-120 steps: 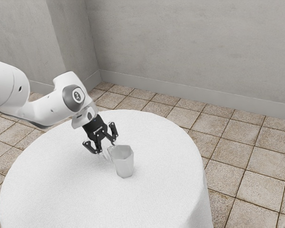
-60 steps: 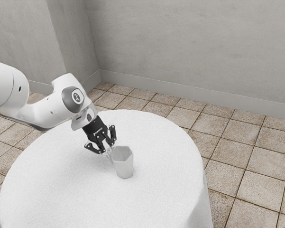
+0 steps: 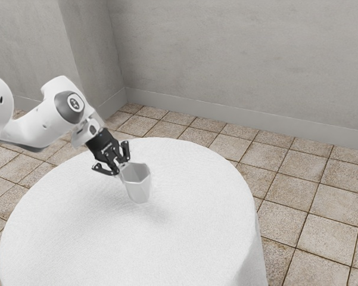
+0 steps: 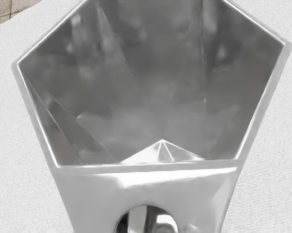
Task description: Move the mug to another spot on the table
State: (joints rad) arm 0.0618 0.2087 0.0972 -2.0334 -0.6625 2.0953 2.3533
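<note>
A silvery-white faceted mug (image 3: 137, 182) hangs just above the round white table (image 3: 184, 238), tilted a little, with a faint shadow under it. My black gripper (image 3: 116, 168) is shut on the mug's handle side, at the exterior view's left of the cup. In the wrist view the mug (image 4: 150, 97) sits right below my hand: its pentagonal rim and shiny empty inside face the camera, and the handle loop (image 4: 146, 221) lies nearest the hand.
The white tablecloth (image 4: 19, 174) surrounds the mug on all sides. Tiled floor (image 3: 298, 179) and grey walls lie beyond the table edge. Nothing else stands on the table.
My gripper has lifted the mug off the table and carried it toward the exterior view's left and back. The arm has pulled back with it.
</note>
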